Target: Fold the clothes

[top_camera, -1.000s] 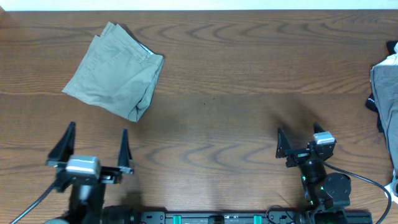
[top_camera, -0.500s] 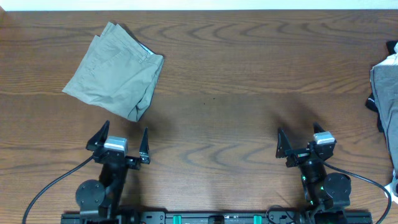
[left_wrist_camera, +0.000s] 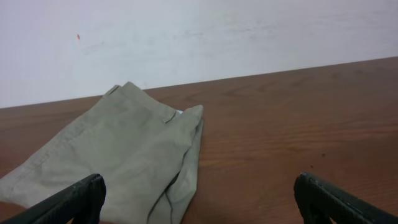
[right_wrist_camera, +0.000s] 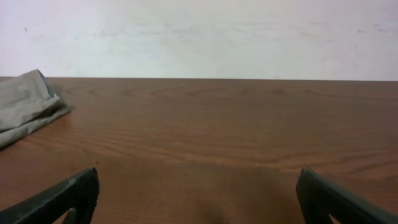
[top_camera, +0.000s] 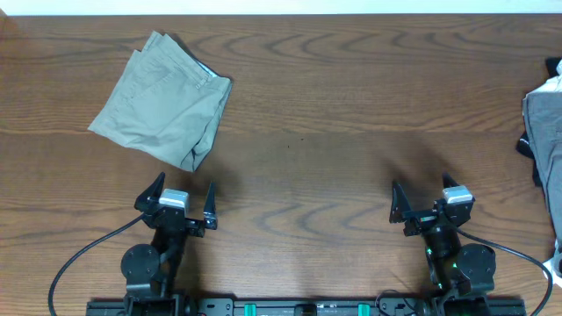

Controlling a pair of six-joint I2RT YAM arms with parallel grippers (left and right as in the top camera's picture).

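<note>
At the far left of the wooden table [top_camera: 351, 105], the khaki garment [top_camera: 162, 110] lies folded into a compact, skewed rectangle. Its waistband corner shows near the right edge and its lower corner bunches slightly. It holds the same place and shape across the last second. The left wrist view shows it ahead and well apart from the fingers [left_wrist_camera: 81, 198].

What changes is the left gripper [top_camera: 185, 184]: it swings in from the lower-left corner and draws back toward its base, jaws apart and empty. It now sits in a tucked pose mirroring the other arm.

The right gripper [top_camera: 421, 184] does not move. Its jaws also stand apart, holding nothing, over bare wood.

At the right edge a grey pile of cloth [top_camera: 544, 132] lies partly out of view, untouched.

With both arms withdrawn and the garment undisturbed, this fold looks finished. Any further work would probably concern the pile on the right.
</note>
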